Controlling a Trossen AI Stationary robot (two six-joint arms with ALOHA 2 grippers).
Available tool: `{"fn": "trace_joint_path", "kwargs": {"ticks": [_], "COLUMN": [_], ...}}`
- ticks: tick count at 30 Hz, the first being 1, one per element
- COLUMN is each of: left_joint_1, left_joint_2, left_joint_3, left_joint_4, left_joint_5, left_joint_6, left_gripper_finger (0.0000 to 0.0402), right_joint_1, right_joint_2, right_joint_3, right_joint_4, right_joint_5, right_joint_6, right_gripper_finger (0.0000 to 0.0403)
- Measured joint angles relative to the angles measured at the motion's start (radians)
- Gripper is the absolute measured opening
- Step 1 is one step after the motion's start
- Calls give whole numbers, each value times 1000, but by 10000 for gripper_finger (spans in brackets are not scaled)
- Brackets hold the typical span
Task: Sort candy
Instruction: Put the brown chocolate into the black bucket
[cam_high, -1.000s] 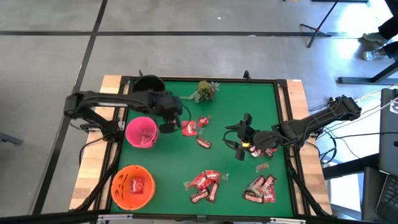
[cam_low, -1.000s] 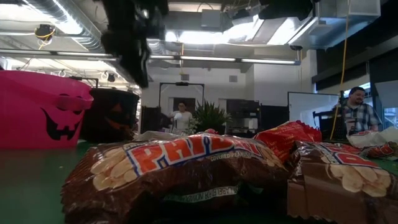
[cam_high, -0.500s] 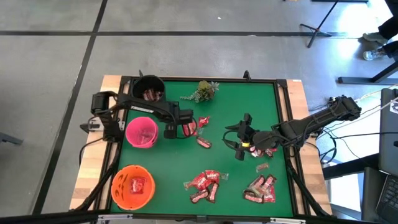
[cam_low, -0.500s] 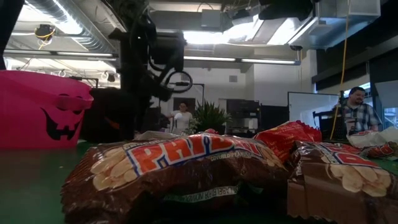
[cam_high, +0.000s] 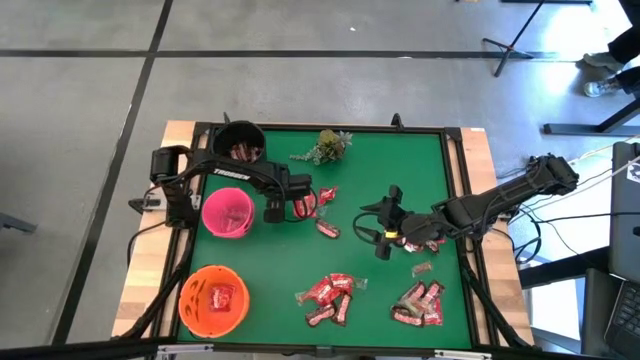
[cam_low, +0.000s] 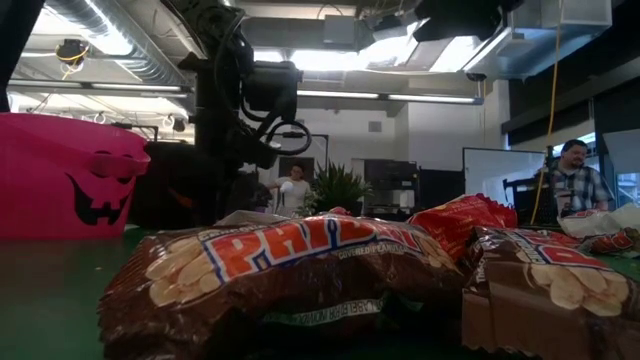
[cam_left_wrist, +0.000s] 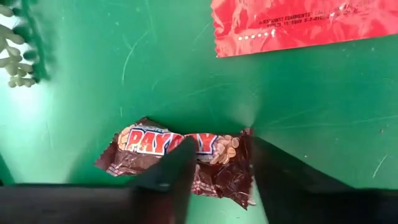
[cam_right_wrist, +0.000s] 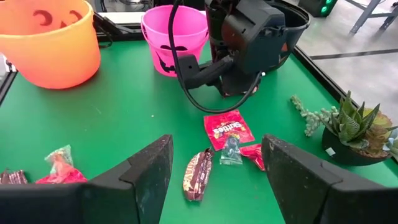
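Bowls at my left: orange bowl (cam_high: 213, 299), pink bowl (cam_high: 228, 212), black bowl (cam_high: 240, 141) already hold some candy. Left claw (cam_left_wrist: 217, 174), part open, straddles brown bar (cam_left_wrist: 180, 159) on counter (cam_high: 380, 170), not yet gripped. Right claw (cam_right_wrist: 214, 180) wide, empty. Most candy (cam_high: 328, 297) still loose at counter's near edge; sorting maybe half done.

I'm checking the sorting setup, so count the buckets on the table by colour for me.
pink bucket: 1
orange bucket: 1
black bucket: 1
Total: 3
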Motion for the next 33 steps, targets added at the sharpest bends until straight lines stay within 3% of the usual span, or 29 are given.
{"fn": "trace_joint_path", "kwargs": {"ticks": [5, 7, 16, 26, 33], "left_joint_1": [0, 0, -62, -174, -183], "left_joint_2": [0, 0, -49, -229, -306], "left_joint_3": [0, 0, 17, 171, 207], "left_joint_4": [0, 1, -12, -83, -78], "left_joint_5": [37, 51, -5, -138, -3], "left_joint_6": [16, 17, 52, 45, 40], "left_gripper_finger": [29, 9, 0, 0, 5], "right_joint_1": [0, 0, 0, 0, 0], "right_joint_2": [2, 2, 2, 2, 2], "right_joint_3": [0, 0, 0, 0, 0], "right_joint_4": [-1, -2, -2, -1, 1], "right_joint_5": [-3, -6, -7, -7, -7], "right_joint_6": [7, 8, 8, 8, 10], "right_gripper_finger": [243, 243, 243, 243, 243]}}
